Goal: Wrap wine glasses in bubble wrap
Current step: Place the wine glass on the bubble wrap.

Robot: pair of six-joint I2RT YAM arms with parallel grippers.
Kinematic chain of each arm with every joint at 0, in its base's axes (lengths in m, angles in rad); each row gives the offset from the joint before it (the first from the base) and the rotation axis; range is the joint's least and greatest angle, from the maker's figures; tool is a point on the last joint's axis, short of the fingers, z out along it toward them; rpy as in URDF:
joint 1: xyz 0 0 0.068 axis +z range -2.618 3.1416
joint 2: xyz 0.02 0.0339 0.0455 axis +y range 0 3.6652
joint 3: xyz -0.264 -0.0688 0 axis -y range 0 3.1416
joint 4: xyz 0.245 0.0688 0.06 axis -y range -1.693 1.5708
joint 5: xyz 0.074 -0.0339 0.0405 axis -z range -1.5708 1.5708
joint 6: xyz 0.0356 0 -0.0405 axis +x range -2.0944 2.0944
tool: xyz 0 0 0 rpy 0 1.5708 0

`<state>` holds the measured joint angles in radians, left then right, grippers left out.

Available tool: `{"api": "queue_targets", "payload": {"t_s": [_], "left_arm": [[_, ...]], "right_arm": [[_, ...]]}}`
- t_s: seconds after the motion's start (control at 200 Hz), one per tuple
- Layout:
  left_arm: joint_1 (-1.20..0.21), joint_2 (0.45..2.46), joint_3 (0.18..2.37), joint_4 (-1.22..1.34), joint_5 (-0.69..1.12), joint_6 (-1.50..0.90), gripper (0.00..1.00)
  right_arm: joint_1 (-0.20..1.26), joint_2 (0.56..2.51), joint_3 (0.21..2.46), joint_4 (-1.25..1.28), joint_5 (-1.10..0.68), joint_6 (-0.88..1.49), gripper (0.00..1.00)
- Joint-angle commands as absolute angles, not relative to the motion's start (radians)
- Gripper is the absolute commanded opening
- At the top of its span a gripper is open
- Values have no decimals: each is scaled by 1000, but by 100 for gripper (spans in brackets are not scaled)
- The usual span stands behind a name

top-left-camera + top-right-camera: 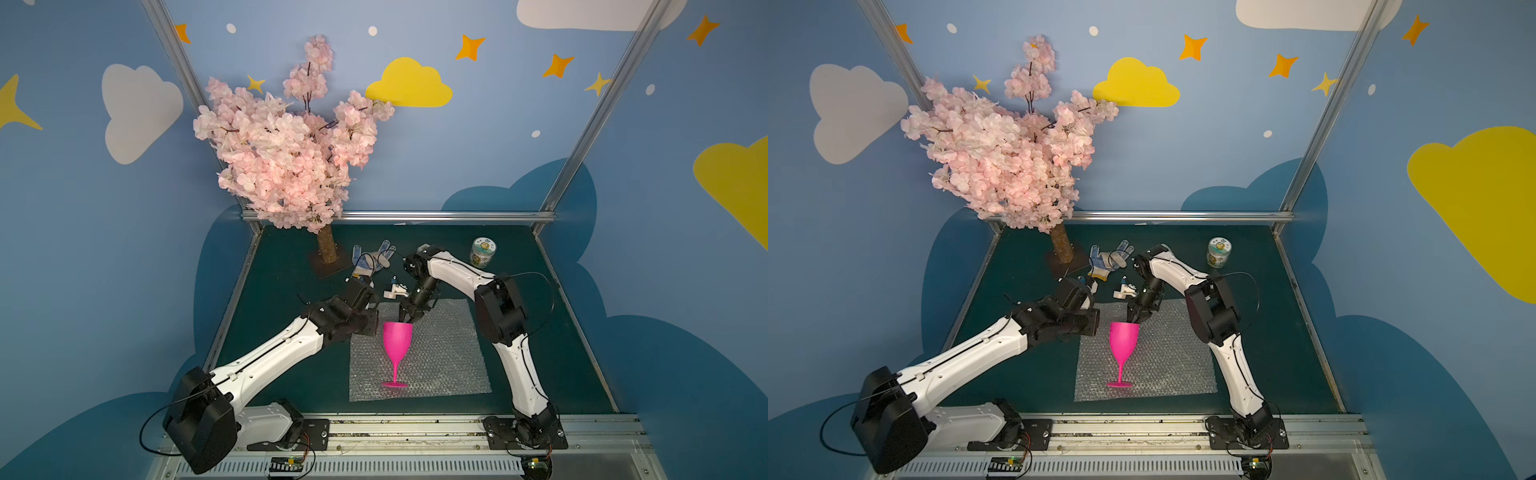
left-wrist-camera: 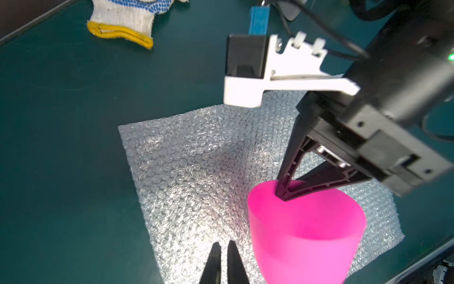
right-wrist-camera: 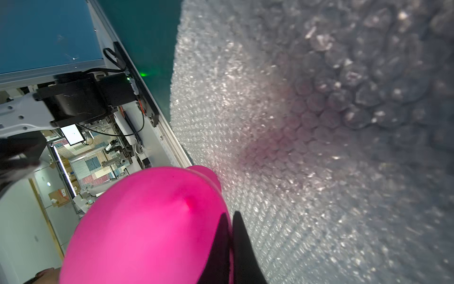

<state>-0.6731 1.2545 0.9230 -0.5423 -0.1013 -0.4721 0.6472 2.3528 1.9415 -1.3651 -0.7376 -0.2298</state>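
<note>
One jar's (image 1: pixel 482 250) green label is unreadably small; right tool (image 1: pixel 405 320) pinches the goblet (image 1: pixel 397 345) rim on the wrap (image 1: pixel 440 353); left tool (image 2: pixel 224 243) is clenched, empty.

Dark green matte desk (image 1: pixel 573 353) bearing a clear small-bubble plastic sheet (image 1: pixel 444 357), flat, near the front edge; behind it, a blue-dotted white knitted glove (image 1: pixel 372 259), a small green-labelled jar (image 1: pixel 483 250) and a pink-blossomed model tree's square brown base (image 1: pixel 338 270).
</note>
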Motion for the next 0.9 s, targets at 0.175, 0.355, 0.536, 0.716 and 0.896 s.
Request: {"api": "queue_targets", "payload": {"t_s": [0.175, 0.355, 0.536, 0.716, 0.896], "left_arm": [[-676, 1260, 916, -520, -22, -485, 13], [-695, 1313, 895, -483, 7, -537, 15], [-656, 1316, 902, -561, -36, -600, 26], [-582, 1328, 881, -595, -52, -622, 43], [-495, 1347, 843, -580, -86, -681, 57]], "right_arm": [[620, 2401, 2025, -1347, -612, -144, 48], [570, 2304, 2031, -1262, -570, -27, 59], [519, 2083, 1920, -1196, -420, 168, 67], [599, 1748, 1492, -1005, -313, 546, 54], [866, 1588, 1231, -850, -198, 876, 52]]}}
